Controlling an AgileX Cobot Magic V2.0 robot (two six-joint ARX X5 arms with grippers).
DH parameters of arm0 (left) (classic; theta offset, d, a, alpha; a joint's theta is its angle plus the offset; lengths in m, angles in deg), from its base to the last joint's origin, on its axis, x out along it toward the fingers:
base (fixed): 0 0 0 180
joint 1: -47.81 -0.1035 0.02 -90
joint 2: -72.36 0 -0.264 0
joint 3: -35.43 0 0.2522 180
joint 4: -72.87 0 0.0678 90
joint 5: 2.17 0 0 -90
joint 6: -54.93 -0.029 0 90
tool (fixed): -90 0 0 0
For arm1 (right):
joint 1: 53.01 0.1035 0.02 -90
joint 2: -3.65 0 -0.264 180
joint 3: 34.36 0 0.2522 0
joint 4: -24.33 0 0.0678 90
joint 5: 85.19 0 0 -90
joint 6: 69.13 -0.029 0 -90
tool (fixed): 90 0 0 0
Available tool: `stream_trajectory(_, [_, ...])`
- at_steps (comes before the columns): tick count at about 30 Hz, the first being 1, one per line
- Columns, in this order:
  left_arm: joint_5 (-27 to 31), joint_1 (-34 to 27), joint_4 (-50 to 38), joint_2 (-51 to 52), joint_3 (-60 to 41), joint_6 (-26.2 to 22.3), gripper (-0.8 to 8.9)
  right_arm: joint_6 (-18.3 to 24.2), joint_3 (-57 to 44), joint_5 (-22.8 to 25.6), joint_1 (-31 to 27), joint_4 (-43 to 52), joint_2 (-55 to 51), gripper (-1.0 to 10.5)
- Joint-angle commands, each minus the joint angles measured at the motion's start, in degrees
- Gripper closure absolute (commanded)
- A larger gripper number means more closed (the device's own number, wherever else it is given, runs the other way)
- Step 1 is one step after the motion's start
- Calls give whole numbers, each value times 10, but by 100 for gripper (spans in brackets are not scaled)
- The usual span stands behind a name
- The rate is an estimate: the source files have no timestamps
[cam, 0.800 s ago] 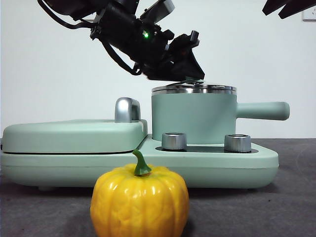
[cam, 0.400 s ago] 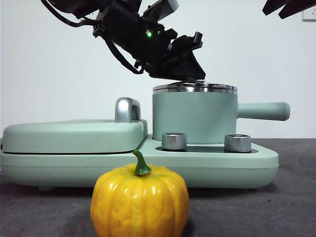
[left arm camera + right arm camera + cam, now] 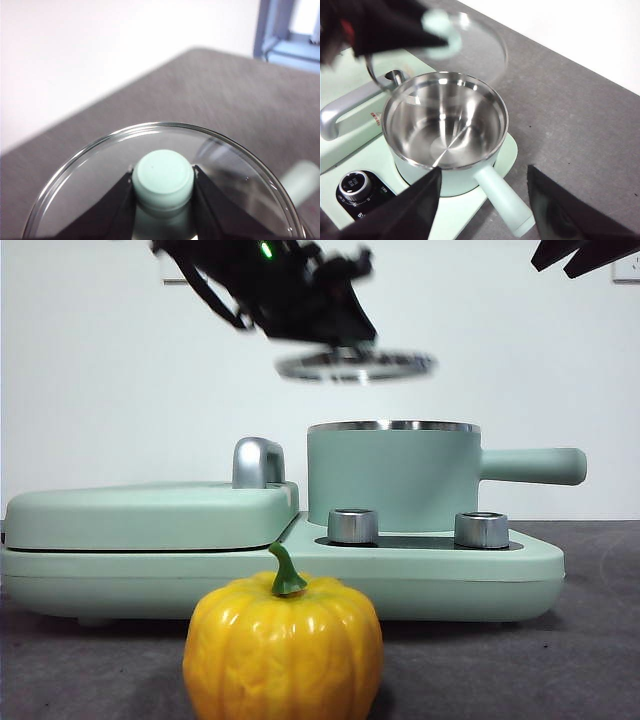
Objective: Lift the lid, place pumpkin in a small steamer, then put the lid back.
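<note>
- The left gripper [image 3: 162, 185] has its two black fingers [image 3: 116, 210] closed tight on the small mint-green knob of the round glass lid with the steel rim [image 3: 100, 155]; in the front view the lid [image 3: 355, 365] hangs blurred in the air, clear above the pot and a little to one side of it.
- The mint-green cylindrical small steamer with a steel rim and long straight side handle [image 3: 392, 475] stands uncovered on the base; its shiny steel inside [image 3: 445, 122] holds nothing.
- The right gripper [image 3: 485, 200] hovers above the steamer's handle, fingers [image 3: 402, 212] partly open and holding nothing.
- The pale green cooker base [image 3: 430, 565] carries two steel dials [image 3: 352, 525] in front of the steamer and a flat mint-green griddle cover with a steel handle [image 3: 150, 510] beside it.
- The glossy yellow-orange ribbed pumpkin with a curved green stem [image 3: 282, 645] sits on the grey bench [image 3: 590, 640], in front of the base and apart from both grippers.
</note>
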Motion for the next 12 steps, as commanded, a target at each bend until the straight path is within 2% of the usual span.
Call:
stream_trajectory(1, [-1, -9, 18, 21, 18, -10, 798, -9, 9, 2, 3, 6, 5, 675])
stream_trajectory(4, [5, -29, 80, 54, 18, -6, 798, -10, 9, -3, 3, 5, 5, 675])
stream_trajectory(8, [50, -54, 169, 100, 18, 0, 798, -16, 9, -3, 16, -7, 5, 675])
stream_trajectory(12, [50, -80, 230, 145, 18, 0, 798, -3, 9, -3, 50, -21, 5, 674])
